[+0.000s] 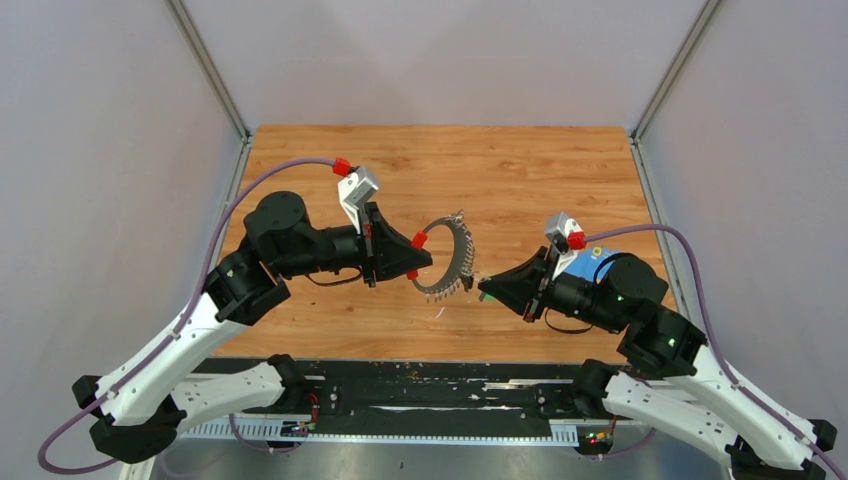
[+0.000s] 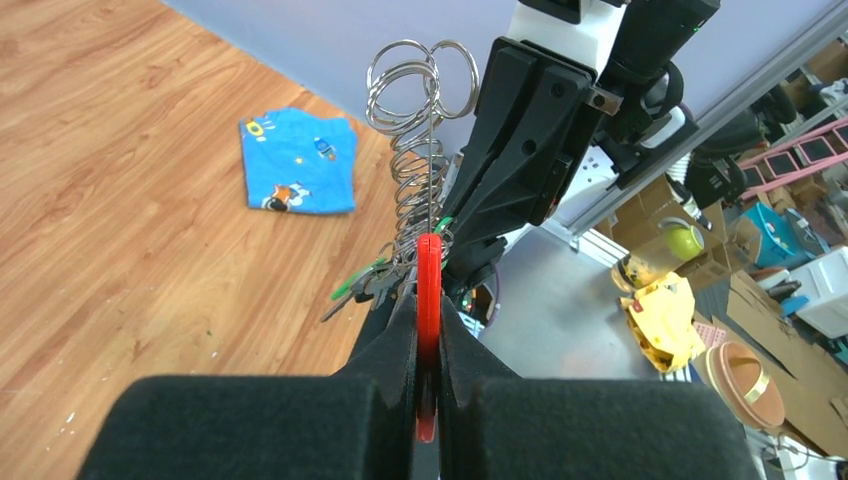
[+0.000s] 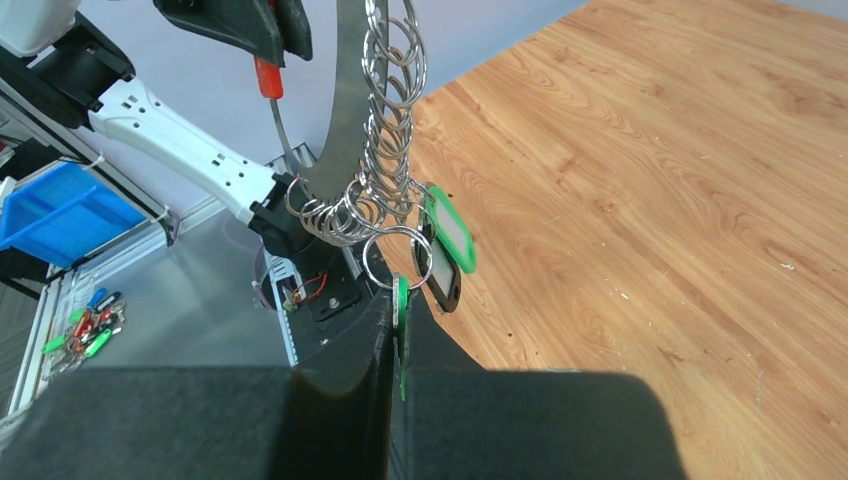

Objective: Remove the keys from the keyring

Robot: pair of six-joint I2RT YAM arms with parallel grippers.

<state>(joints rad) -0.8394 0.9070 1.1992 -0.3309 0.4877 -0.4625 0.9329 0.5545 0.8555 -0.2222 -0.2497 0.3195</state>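
Fig. 1. I hold the keyring (image 1: 465,260) above the table (image 1: 500,170): left gripper (image 2: 428,335) pinches its red sleeve (image 2: 429,270); right gripper (image 3: 400,340) pinches a hanging green key (image 3: 401,298).

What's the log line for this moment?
left end effector: shut on keyring red sleeve | right end effector: shut on green key | keyring: aloft | key: not yet off

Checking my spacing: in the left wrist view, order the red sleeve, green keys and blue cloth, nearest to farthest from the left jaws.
1. red sleeve, clamped at centre.
2. green keys, just beyond, leftward.
3. blue cloth, on the table, far left.
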